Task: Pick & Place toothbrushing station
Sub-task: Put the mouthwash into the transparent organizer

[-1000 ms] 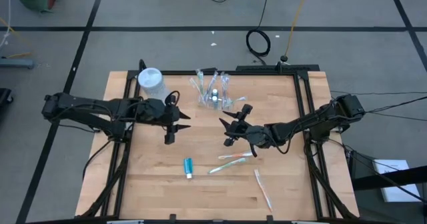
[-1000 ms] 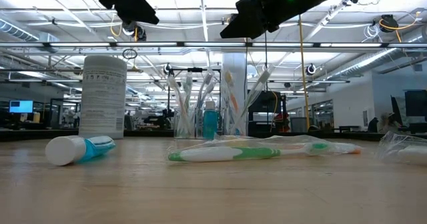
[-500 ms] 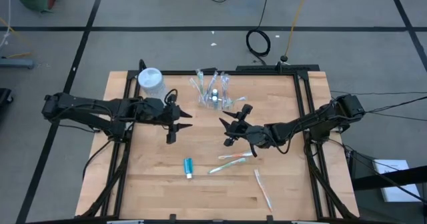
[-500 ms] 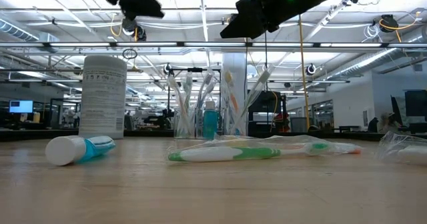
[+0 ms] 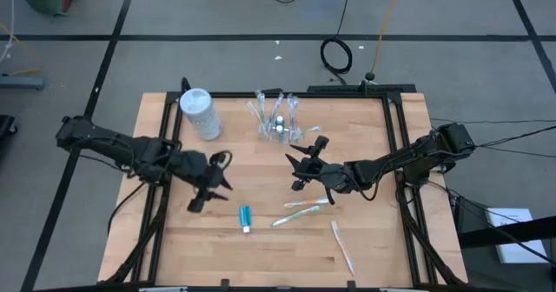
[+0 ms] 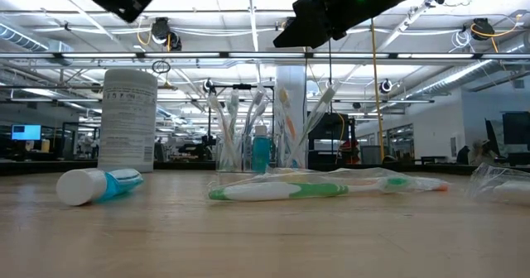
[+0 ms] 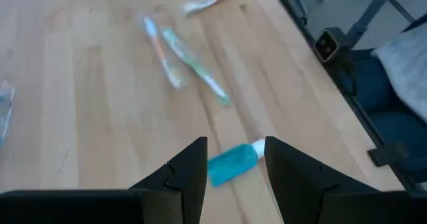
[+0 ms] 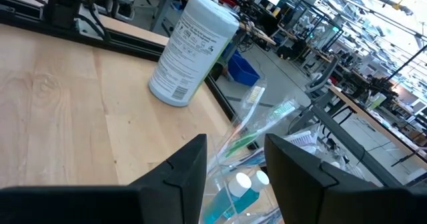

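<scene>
Left gripper (image 5: 205, 191) above table, fingers parted, nothing between them. Blue toothpaste tube (image 5: 246, 217) flat on wood just beyond fingertips. Right gripper (image 5: 302, 169) mid-table, parted, empty, facing clear cup (image 5: 278, 122) of toothbrushes. Two wrapped toothbrushes (image 5: 300, 210) lie beside tube; another (image 5: 342, 248) near front edge. White-blue container (image 5: 199, 113) upright at rear left corner. Wooden table (image 5: 269, 248), black frame; grey floor, open workshop behind.
</scene>
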`<state>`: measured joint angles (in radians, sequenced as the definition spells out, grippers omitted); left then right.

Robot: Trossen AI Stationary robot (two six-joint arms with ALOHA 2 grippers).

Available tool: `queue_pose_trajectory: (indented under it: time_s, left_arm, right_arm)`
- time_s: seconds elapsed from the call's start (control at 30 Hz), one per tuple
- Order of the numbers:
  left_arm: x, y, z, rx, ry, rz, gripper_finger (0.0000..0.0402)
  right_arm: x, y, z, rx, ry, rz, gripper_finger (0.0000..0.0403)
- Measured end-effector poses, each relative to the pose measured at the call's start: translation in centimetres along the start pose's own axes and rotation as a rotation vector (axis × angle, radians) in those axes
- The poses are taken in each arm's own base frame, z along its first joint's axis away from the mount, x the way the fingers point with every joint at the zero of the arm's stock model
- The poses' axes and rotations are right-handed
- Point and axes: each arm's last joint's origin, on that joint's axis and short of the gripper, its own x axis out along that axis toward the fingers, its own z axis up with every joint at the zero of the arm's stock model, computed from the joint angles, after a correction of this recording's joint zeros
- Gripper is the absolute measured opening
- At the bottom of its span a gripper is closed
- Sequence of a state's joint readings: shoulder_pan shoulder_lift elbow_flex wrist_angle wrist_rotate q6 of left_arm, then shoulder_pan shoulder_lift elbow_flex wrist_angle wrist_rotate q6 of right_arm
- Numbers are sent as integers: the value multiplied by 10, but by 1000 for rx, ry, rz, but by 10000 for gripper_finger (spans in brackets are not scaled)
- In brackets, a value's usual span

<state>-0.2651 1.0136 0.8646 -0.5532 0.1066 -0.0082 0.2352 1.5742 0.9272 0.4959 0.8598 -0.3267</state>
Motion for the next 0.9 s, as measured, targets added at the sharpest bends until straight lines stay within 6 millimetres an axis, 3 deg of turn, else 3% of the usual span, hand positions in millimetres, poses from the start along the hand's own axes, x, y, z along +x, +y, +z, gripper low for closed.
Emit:
queue_pose_trajectory:
  time_s: [0.33, 0.5, 0.6, 0.77, 0.9]
  left_arm:
    - [30, -25, -2, 115, 36, -66, 152]
    - [52, -20, -8, 88, 128, 77, 152]
    - [65, -17, -11, 101, 169, 76, 152]
    - [90, -24, -16, 394, 208, -101, 152]
    - [116, -35, -20, 481, 186, -188, 152]
  right_arm:
    - [0, 0, 0, -1, 1, 1, 141]
    - [0, 0, 0, -1, 1, 1, 141]
    - [0, 0, 0, -2, 2, 2, 141]
    - [0, 0, -1, -6, 5, 3, 141]
    - [0, 0, -1, -5, 4, 2, 141]
